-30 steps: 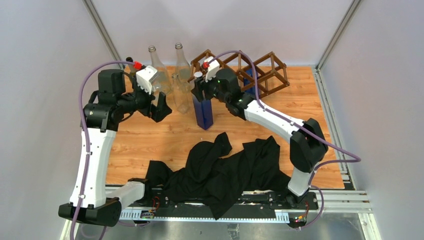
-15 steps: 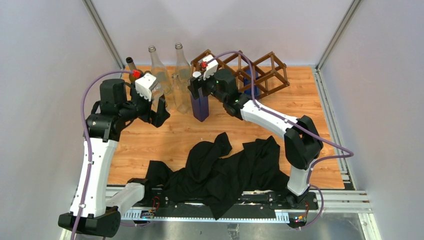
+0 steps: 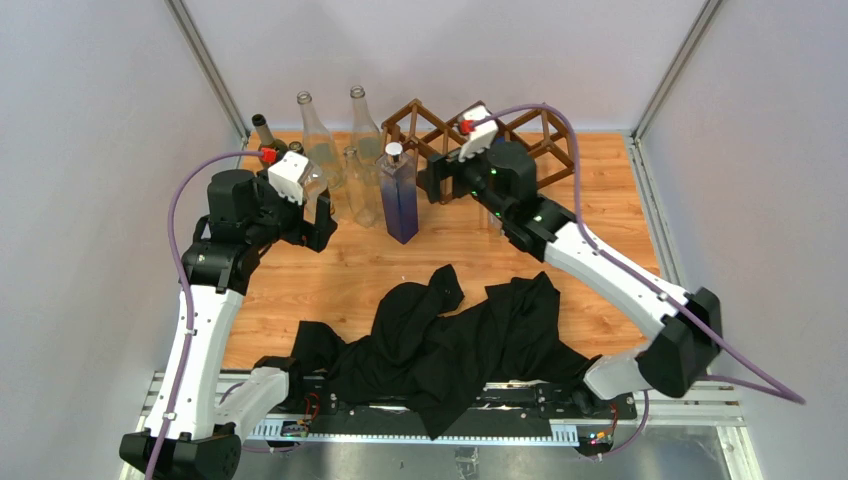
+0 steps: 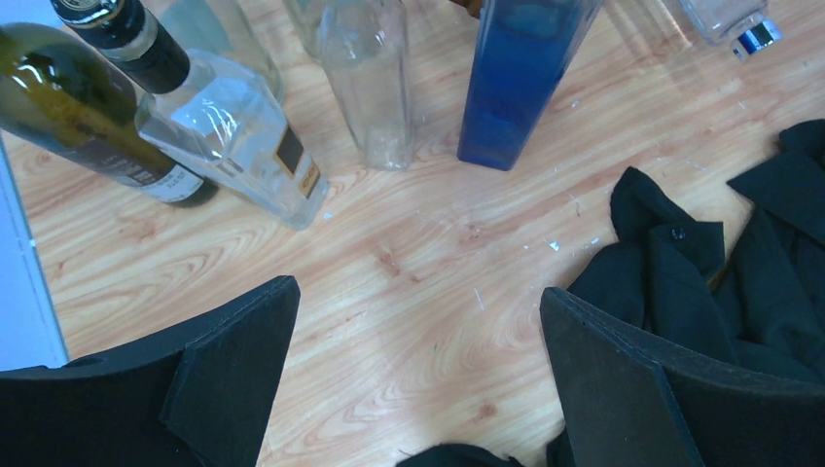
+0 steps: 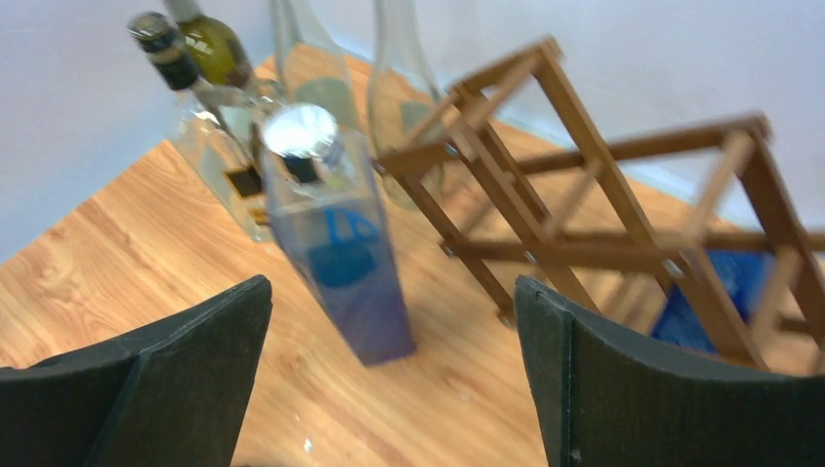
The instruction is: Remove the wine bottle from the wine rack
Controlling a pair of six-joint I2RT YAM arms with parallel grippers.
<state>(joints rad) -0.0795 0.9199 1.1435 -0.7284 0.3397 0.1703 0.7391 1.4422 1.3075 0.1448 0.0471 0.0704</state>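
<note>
A tall blue square bottle (image 3: 400,198) (image 5: 338,258) (image 4: 516,83) with a silver cap stands upright on the wooden table, held by nothing. My right gripper (image 3: 436,186) (image 5: 394,360) is open just right of it, jaws wide apart with nothing held between them. Behind it stands the dark brown wine rack (image 3: 542,138) (image 5: 603,204); something blue (image 5: 708,300) lies in its lower right cell. My left gripper (image 3: 318,215) (image 4: 418,360) hangs open and empty over the table left of the bottle.
Several bottles stand at the back left: a green wine bottle (image 4: 68,107) (image 3: 264,133), a clear labelled one (image 4: 233,136) and clear glass ones (image 3: 316,145) (image 4: 365,78). A black cloth (image 3: 450,340) (image 4: 720,272) lies heaped along the near edge.
My right gripper has opened and let go of the blue bottle, then drawn back to the right toward the rack. The bottle now stands on its own. The left arm shifted slightly.
</note>
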